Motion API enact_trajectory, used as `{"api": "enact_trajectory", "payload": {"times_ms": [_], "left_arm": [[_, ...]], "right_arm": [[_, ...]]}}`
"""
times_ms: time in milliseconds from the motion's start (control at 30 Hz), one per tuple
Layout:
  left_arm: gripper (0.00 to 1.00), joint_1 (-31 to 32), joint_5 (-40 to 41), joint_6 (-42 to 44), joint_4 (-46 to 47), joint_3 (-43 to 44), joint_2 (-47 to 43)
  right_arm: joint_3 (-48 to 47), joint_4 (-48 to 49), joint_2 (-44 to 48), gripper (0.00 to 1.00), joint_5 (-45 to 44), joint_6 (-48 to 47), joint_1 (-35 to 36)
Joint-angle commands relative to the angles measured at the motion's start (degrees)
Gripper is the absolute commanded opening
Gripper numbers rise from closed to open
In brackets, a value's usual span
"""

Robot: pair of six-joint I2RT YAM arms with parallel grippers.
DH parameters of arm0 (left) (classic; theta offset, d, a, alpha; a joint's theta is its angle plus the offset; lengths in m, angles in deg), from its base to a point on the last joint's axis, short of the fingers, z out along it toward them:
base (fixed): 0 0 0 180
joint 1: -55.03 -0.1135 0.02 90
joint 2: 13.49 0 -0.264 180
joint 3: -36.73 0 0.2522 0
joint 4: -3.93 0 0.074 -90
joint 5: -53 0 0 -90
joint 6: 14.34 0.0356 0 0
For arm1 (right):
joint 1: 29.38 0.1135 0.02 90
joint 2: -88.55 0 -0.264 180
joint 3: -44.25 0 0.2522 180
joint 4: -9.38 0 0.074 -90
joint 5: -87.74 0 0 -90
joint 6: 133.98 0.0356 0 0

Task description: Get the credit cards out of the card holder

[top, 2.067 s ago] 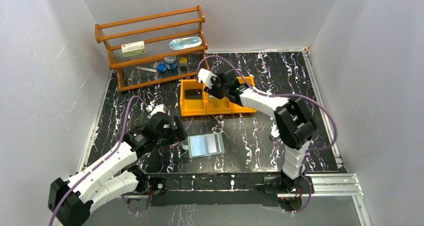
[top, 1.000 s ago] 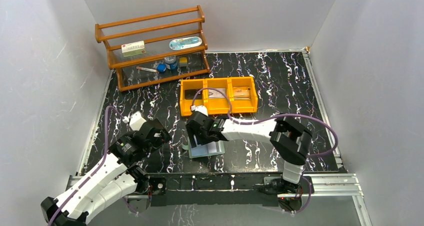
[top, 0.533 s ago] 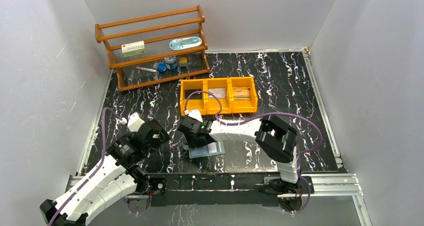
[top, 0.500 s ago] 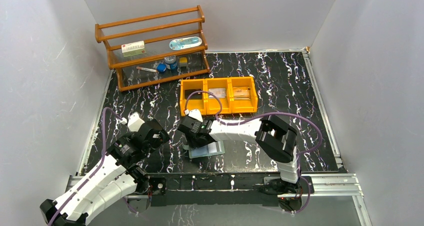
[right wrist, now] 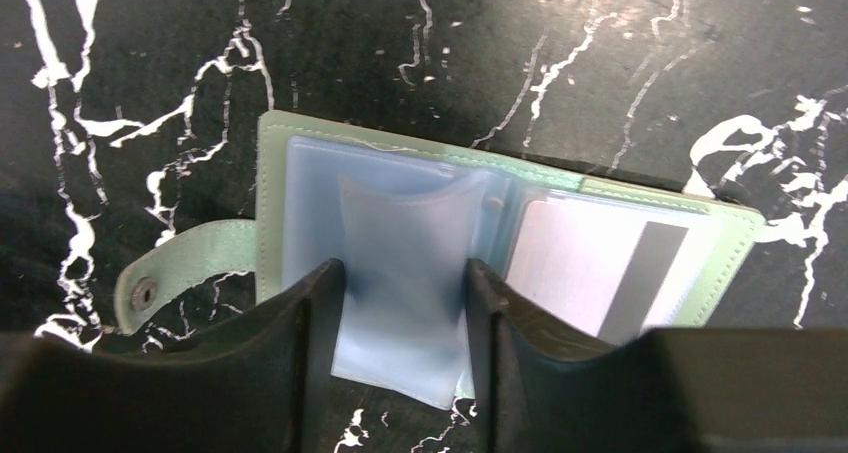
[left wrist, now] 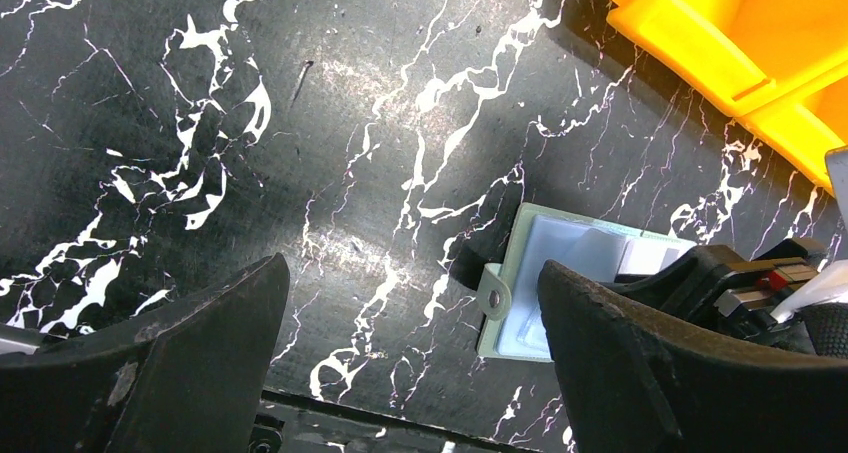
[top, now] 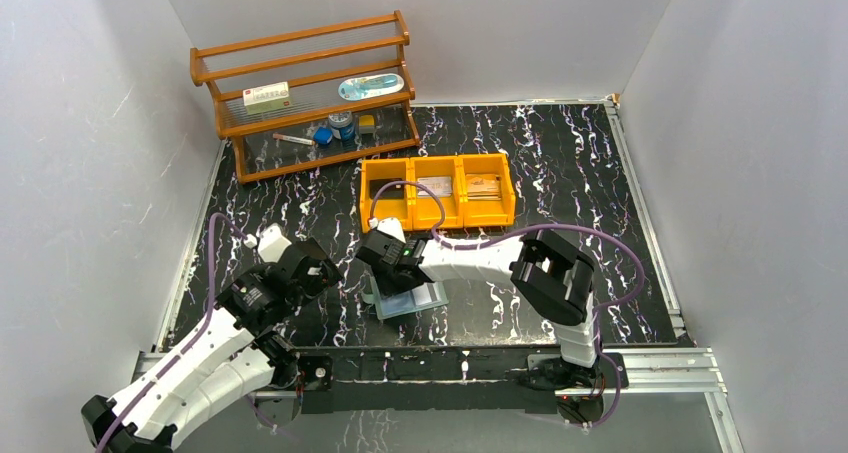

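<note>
The card holder (top: pixel 425 297) lies open on the black marble table, pale green with clear sleeves (right wrist: pixel 500 169). A bluish credit card (right wrist: pixel 400 223) sticks out of its left sleeve toward me, slightly bowed. My right gripper (right wrist: pixel 404 298) is down over that half (top: pixel 392 273), one finger against each long edge of the card. A pale card with a dark stripe (right wrist: pixel 590 263) sits in the right sleeve. My left gripper (left wrist: pixel 410 313) hangs open above bare table, left of the holder (left wrist: pixel 560 263) and its snap strap (left wrist: pixel 493 295).
An orange three-compartment bin (top: pixel 437 220) stands behind the holder, with a card in its middle compartment (top: pixel 435 185) and one in the right (top: pixel 483 187). A wooden rack (top: pixel 300 93) with small items stands at the back left. The table's near edge rail is just below the holder.
My right gripper came from the orange bin down onto the holder's left half, and its jaws have widened slightly around the bluish card. The holder shifted slightly left. The left arm drew back earlier and now holds still.
</note>
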Motion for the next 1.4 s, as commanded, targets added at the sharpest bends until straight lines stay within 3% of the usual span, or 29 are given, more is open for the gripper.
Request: {"api": "enact_trajectory", "payload": {"times_ms": [0,167,333,433,633,1000,1367], "left_arm": [[0.95,0.0,0.2,1.1,1.0,0.2,0.7],[0.95,0.0,-1.9,4.5,3.4,1.1,2.2],[0.95,0.0,-6.8,9.5,8.6,2.6,4.5],[0.94,0.0,-12.5,12.7,14.1,3.0,7.0],[0.87,0.0,-27.7,17.4,26.4,3.0,15.4],[0.7,0.0,-44.4,16.8,41.3,2.1,27.5],[0.64,0.1,-46.7,15.7,43.1,1.5,33.7]], "right_arm": [[-0.1,2.3,1.9,0.64,3.5,0.2,-0.8],[-0.9,3.0,6.6,0.73,4.1,-0.9,-1.2],[4.8,4.3,16.3,0.79,-0.2,0.9,-3.6],[12.2,6.9,21.8,0.74,2.3,3.3,-8.6],[29.0,23.3,30.2,0.6,21.1,6.4,-18.0],[34.8,30.9,26.3,0.48,33.2,9.2,-21.6],[35.9,30.4,23.5,0.46,32.9,8.0,-23.3]]}}
